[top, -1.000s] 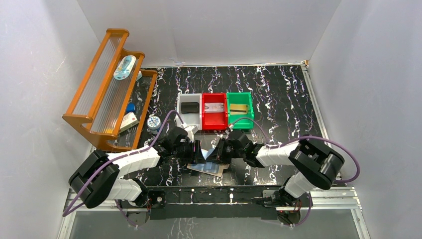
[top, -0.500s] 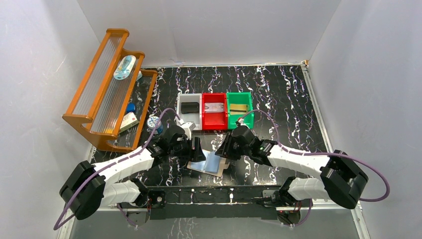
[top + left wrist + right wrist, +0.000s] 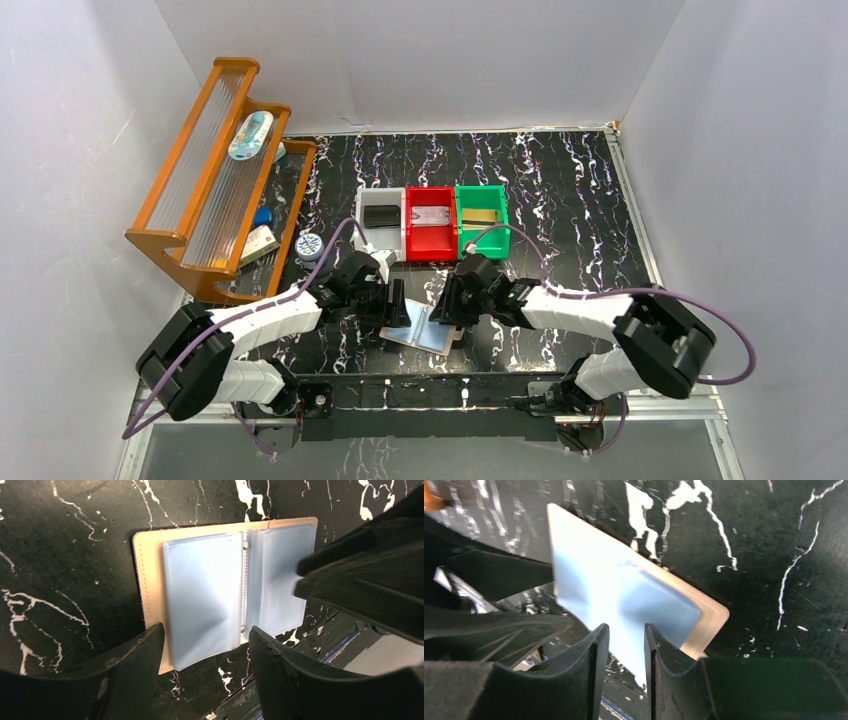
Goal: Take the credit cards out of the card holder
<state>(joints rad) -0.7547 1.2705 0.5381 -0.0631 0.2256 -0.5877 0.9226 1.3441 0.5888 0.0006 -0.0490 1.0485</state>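
Tabletop (image 3: 570, 190) blk marble, walls (image 3: 420, 60) wht.

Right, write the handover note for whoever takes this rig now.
Left end effector: open, over the card holder's left half, empty.
Right end effector: jaws narrowly parted over its right half, nothing seen between.
The card holder lies open flat on the table, pale blue pockets up.
Done: holder opened; visible pockets show no card; something flat lies in the grey bin, red bin and green bin.
Left: probably check for further pockets and pull any cards found.
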